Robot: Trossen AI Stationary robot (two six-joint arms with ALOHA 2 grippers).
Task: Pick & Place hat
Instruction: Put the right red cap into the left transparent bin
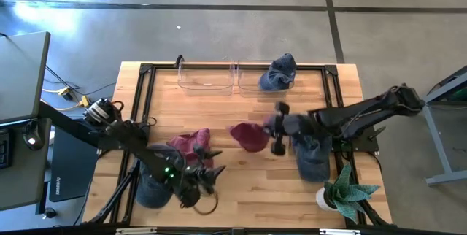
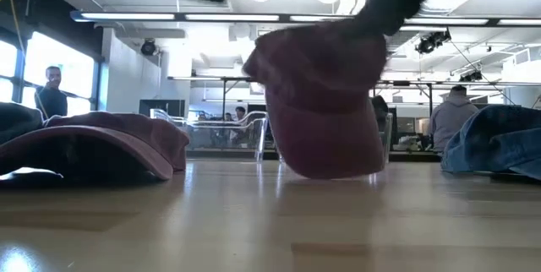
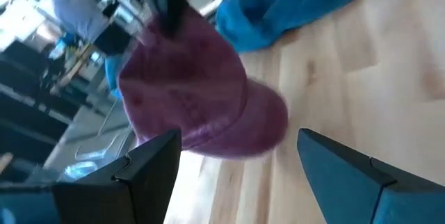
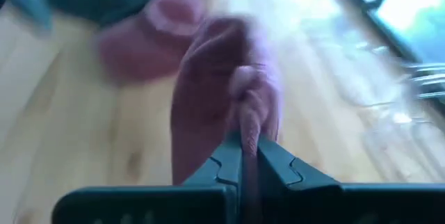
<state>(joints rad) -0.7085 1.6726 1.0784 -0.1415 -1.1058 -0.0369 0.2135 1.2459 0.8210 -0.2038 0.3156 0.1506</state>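
My right gripper [image 1: 271,134] is shut on a maroon hat [image 1: 248,136] near the table's middle; the low view shows this hat [image 2: 321,111] hanging under the dark fingers. A second maroon hat [image 1: 191,144] lies flat on the table to its left. My left gripper [image 1: 211,174] is open near the table's near edge, left of centre. It points toward the held hat [image 3: 201,99] and touches nothing. My right gripper pinches a bunched fold of the maroon hat's cloth [image 4: 245,123] between its two fingers, coming slanting down from the table's right side. The hat hangs below the fingers. Its lowest part [image 2: 330,172] is at or just above the tabletop; which, I cannot tell.
Two clear bins [image 1: 208,80] stand along the far edge, with a blue hat [image 1: 281,74] in the right one. Another blue hat [image 1: 312,158] lies under the right arm and a dark one [image 1: 149,187] under the left arm. A potted plant [image 1: 343,195] stands at the near right corner.
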